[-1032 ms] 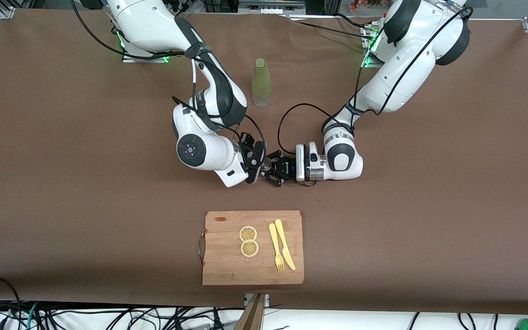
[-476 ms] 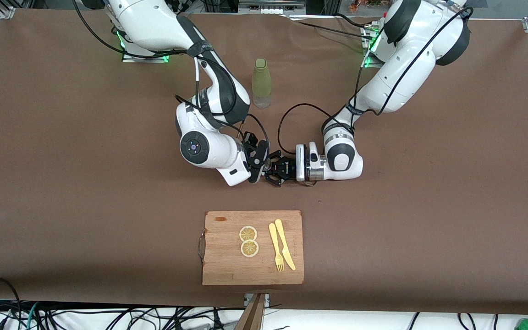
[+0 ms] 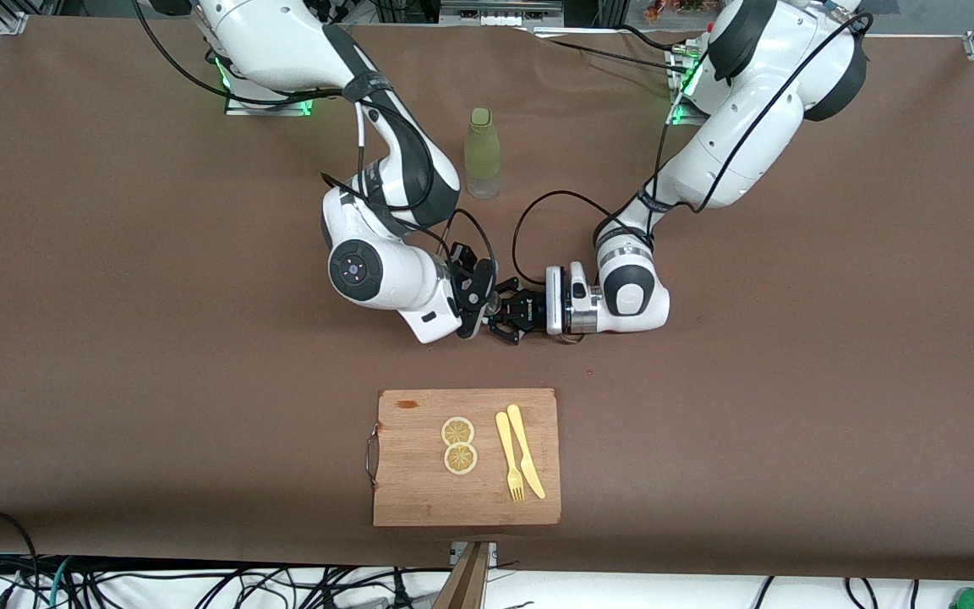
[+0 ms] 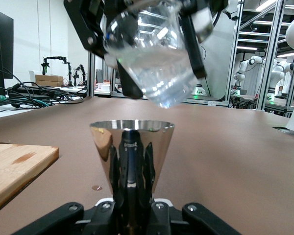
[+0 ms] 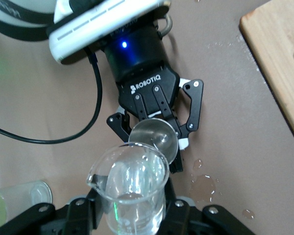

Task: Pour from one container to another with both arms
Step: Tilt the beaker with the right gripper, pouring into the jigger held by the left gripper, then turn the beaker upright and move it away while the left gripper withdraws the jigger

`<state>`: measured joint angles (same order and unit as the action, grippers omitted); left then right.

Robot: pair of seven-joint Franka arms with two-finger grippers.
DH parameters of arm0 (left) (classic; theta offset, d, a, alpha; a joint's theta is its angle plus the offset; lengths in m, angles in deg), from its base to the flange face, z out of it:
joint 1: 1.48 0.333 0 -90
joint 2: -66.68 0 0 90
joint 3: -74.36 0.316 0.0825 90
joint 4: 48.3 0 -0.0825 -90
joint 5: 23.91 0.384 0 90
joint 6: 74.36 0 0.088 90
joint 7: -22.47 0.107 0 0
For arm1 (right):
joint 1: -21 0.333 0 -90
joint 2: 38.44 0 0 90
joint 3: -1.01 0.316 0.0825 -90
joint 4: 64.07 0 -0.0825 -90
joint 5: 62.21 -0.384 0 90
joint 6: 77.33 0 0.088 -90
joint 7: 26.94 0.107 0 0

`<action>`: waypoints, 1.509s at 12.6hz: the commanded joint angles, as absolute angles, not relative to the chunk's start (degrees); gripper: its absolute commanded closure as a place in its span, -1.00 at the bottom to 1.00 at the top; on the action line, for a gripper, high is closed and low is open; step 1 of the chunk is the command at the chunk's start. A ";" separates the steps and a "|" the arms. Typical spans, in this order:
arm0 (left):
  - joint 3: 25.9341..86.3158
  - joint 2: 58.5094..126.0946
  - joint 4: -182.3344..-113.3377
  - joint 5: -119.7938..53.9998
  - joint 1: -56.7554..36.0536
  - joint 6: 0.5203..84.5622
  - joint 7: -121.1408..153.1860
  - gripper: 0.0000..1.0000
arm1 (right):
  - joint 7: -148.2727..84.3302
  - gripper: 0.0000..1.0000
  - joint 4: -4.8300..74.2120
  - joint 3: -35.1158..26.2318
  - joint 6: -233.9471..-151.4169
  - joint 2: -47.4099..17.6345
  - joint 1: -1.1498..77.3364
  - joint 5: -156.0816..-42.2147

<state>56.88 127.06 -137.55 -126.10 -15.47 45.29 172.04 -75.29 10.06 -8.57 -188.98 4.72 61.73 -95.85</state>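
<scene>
Left end effector clamped on steel cup, upright low over mid-counter; right end effector pinching glass beaker of clear liquid, tilted just above the cup, between bottle and cutting board.

2 arms; 2 lemon slices; 1 bottle; 1 cutting board; 1 fork; 1 knife
</scene>
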 commanded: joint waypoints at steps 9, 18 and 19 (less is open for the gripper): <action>56.70 128.56 -135.57 -128.41 -15.19 46.67 174.52 1.00 | -96.88 0.73 20.12 -8.05 -184.39 -3.54 48.79 -112.65; 56.96 124.52 -136.98 -130.16 -14.75 46.58 170.75 1.00 | -124.55 0.72 25.13 -6.04 -167.77 -4.25 30.08 -116.00; 57.05 123.21 -138.55 -130.08 -14.14 46.58 170.05 1.00 | -128.24 0.72 26.45 -5.42 -166.89 -4.25 28.13 -115.92</action>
